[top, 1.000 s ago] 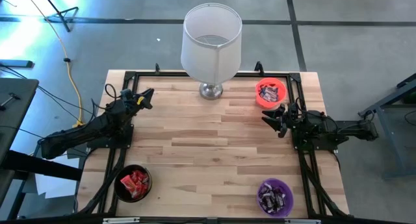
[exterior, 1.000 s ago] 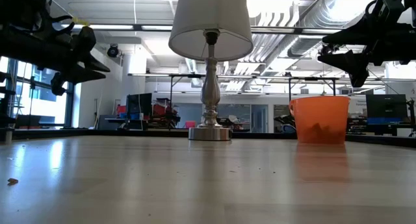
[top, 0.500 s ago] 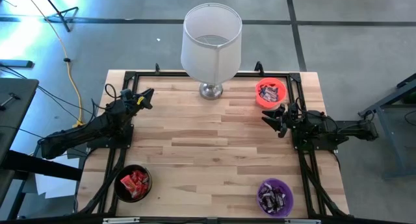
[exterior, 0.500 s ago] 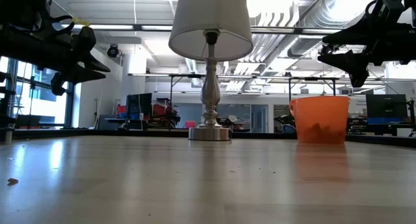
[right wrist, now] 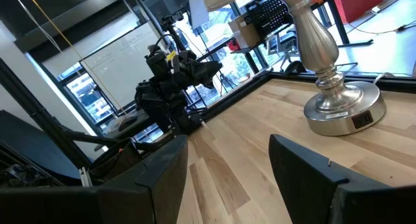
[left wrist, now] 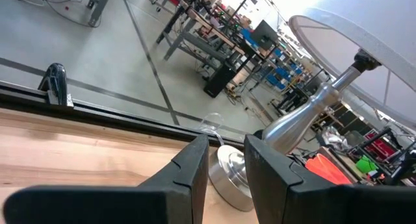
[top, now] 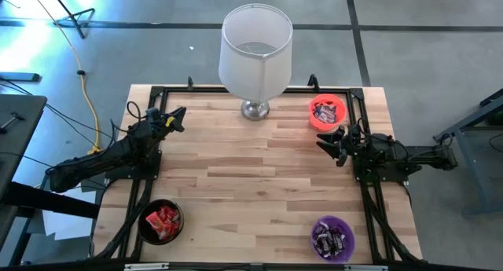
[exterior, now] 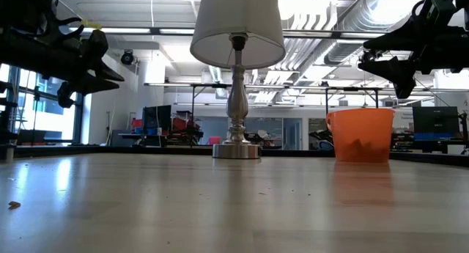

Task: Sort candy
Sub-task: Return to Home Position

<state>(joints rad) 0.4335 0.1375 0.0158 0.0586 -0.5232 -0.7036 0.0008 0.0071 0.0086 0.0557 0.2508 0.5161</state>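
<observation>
The candy lies in three bowls. Red-wrapped pieces fill a black bowl [top: 161, 221] at the near left. Dark and silvery pieces sit in a purple bowl [top: 332, 238] at the near right and in an orange bowl [top: 327, 111] at the far right. My left gripper [top: 177, 118] hovers level over the table's far left, fingers [left wrist: 195, 159] a narrow gap apart with nothing between them. My right gripper [top: 330, 144] hovers level at the right edge, just nearer than the orange bowl, half open and empty.
A table lamp with a white shade [top: 256, 51] stands on its metal base [top: 255, 109] at the middle of the far edge. A black frame [top: 149, 177] runs along the table's sides. The wooden tabletop [top: 251, 192] spreads between the bowls.
</observation>
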